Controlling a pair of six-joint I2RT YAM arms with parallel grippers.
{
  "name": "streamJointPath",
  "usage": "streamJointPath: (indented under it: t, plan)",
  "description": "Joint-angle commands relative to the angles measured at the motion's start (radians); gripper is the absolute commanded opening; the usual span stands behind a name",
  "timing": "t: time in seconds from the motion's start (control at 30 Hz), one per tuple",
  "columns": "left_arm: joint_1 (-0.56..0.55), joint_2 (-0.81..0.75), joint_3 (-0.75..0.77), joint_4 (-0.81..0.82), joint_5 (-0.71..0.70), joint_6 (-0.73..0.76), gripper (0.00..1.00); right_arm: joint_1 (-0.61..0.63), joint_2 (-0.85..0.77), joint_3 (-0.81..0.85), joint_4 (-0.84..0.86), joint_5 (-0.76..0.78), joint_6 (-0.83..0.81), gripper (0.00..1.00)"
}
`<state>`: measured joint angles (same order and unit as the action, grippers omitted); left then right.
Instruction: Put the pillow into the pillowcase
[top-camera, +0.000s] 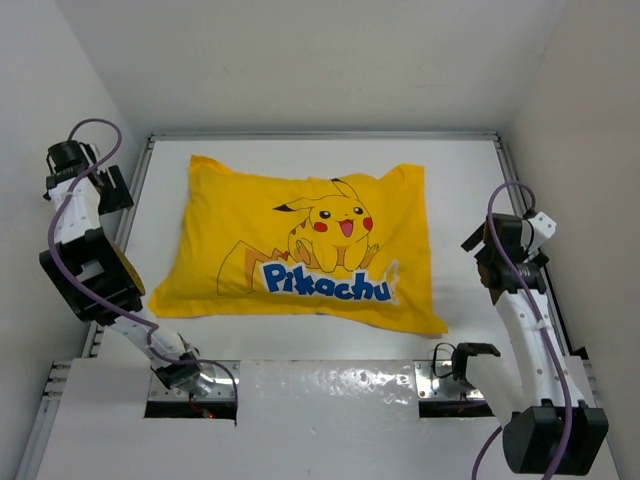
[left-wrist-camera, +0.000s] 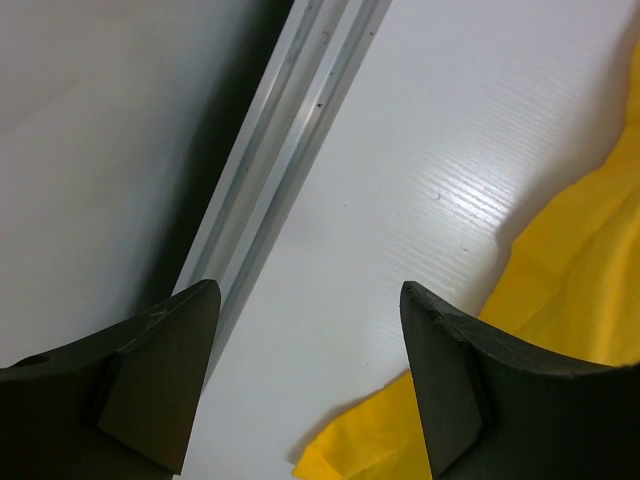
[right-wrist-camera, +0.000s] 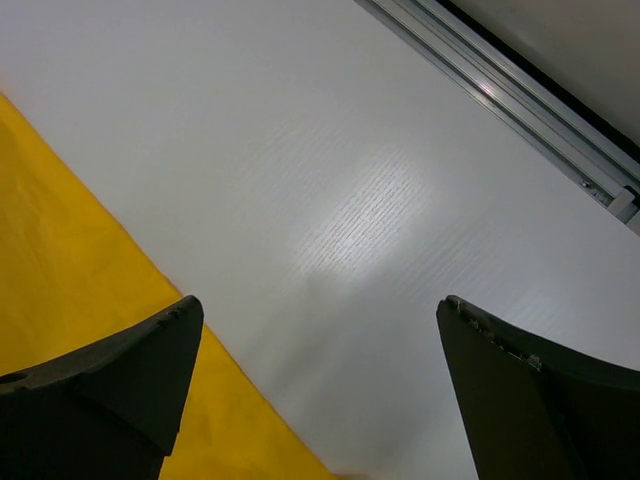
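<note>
The yellow pillowcase (top-camera: 310, 250) with the Pikachu print lies plump in the middle of the white table, its lettering facing the arms. The pillow does not show anywhere; nothing cream-white is visible. My left gripper (top-camera: 112, 190) hangs open above the table's left edge, apart from the case. In the left wrist view the left gripper (left-wrist-camera: 310, 290) has nothing between its fingers, and a yellow pillowcase corner (left-wrist-camera: 590, 270) lies below to the right. My right gripper (top-camera: 480, 240) hangs open to the right of the case. In its wrist view the right gripper (right-wrist-camera: 320, 305) is over bare table, beside the pillowcase edge (right-wrist-camera: 70, 270).
An aluminium rail (left-wrist-camera: 290, 120) borders the table on the left, and another rail (right-wrist-camera: 520, 100) runs along the right side. White walls enclose the table (top-camera: 470, 180) on three sides. The arm bases sit on metal plates (top-camera: 450, 380) at the near edge.
</note>
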<state>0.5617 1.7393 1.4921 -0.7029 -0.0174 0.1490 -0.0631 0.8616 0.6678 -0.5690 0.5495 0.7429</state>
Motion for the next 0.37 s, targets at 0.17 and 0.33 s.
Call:
streamJointPath:
  t: [0.17, 0.33]
  plan:
    - [-0.005, -0.075, -0.018, 0.023, 0.056, 0.009, 0.71, 0.003, -0.033, -0.01, -0.011, -0.006, 0.052, 0.99]
    - [-0.005, -0.075, -0.029, 0.022, 0.077, 0.011, 0.7, 0.003, -0.042, -0.019, -0.031, 0.0, 0.069, 0.99]
